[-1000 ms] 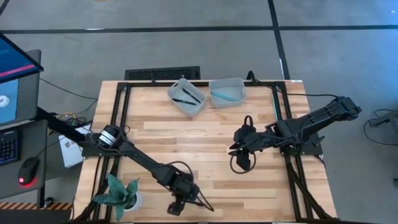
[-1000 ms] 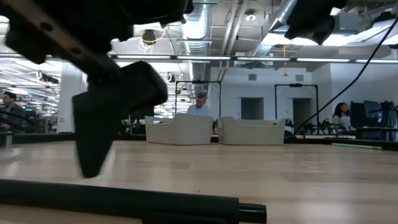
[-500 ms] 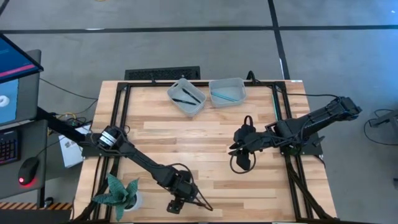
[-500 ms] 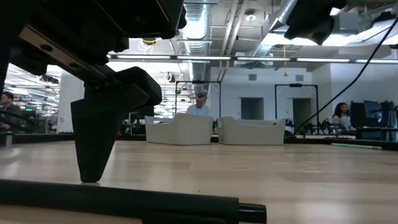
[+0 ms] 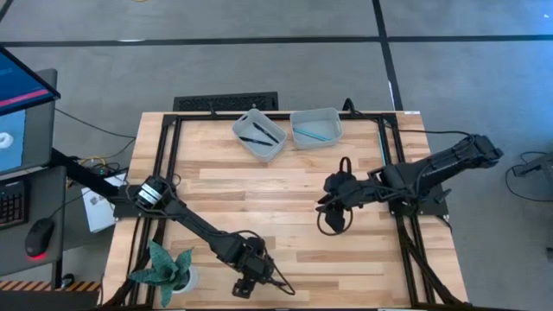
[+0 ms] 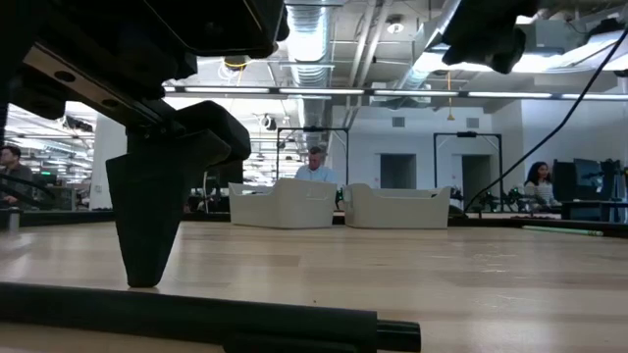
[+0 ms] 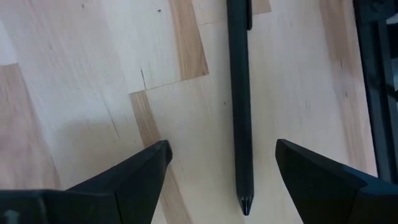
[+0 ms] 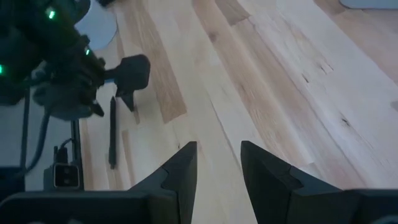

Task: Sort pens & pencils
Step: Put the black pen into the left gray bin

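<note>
On the pale wooden plank desk (image 5: 276, 190), the left gripper (image 5: 257, 281) hangs low at the near edge, its two dark fingers (image 7: 134, 177) spread wide to either side of a thin black writing stick (image 7: 240, 106) that lies flat on the wood. The fingers do not touch the stick; in the low view one fingertip (image 6: 147, 250) reaches almost to the desk surface just behind the black stick (image 6: 196, 316), which stretches across the foreground.

The right gripper (image 5: 331, 213) hovers over the middle-right of the desk, well apart from the stick, with its fingers (image 8: 183, 165) slightly parted and nothing between them.

At the far edge stand two pale grey plastic bins side by side. The left grey bin (image 5: 246, 138) holds two black writing sticks (image 5: 259, 135). The right grey bin (image 5: 329, 120) holds two pale teal-blue sticks (image 5: 313, 134).

A small green potted plant (image 5: 168, 268) sits at the near left corner of the desk, beside the left arm. In the room behind the desk, a person (image 6: 315, 165) is visible beyond the bins and another person (image 6: 538, 183) farther to the right.
</note>
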You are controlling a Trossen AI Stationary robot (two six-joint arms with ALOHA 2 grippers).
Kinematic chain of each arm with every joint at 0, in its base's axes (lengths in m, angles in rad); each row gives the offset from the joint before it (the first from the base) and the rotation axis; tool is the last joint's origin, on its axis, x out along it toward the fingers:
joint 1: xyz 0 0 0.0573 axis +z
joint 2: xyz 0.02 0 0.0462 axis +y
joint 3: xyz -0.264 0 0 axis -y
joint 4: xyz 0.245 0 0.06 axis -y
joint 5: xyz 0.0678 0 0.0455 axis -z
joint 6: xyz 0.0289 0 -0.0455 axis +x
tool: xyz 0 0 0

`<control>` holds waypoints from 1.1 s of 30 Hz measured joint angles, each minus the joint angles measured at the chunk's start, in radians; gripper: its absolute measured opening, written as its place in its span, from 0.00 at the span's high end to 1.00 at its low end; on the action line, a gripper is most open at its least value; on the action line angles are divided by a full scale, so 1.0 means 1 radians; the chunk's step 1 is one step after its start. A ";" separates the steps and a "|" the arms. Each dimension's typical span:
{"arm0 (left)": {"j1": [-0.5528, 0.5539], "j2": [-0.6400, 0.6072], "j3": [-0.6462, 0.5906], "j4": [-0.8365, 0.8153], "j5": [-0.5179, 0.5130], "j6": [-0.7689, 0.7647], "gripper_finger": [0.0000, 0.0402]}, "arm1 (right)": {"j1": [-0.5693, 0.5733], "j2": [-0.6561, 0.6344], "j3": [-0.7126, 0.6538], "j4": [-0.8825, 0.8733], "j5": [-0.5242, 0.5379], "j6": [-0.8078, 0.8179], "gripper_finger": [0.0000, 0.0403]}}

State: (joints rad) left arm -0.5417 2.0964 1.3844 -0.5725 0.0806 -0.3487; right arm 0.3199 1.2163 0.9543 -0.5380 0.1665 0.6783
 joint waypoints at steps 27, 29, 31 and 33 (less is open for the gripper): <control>-0.091 0.017 -0.001 -0.016 -0.305 -0.173 0.26 | -0.006 0.000 0.000 0.065 0.000 0.108 0.64; -0.081 0.017 -0.001 -0.015 -0.286 -0.171 0.26 | -0.006 0.000 0.000 0.065 0.000 0.108 0.64; -0.072 0.017 -0.001 -0.014 -0.273 -0.163 0.26 | -0.006 0.000 0.000 0.065 0.000 0.108 0.64; -0.067 0.017 -0.001 -0.011 -0.269 -0.153 0.26 | -0.006 0.000 0.000 0.065 0.000 0.107 0.64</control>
State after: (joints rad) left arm -0.6088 2.1136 1.3830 -0.5840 -0.1884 -0.5017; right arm 0.3138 1.2163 0.9543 -0.4732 0.1661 0.7854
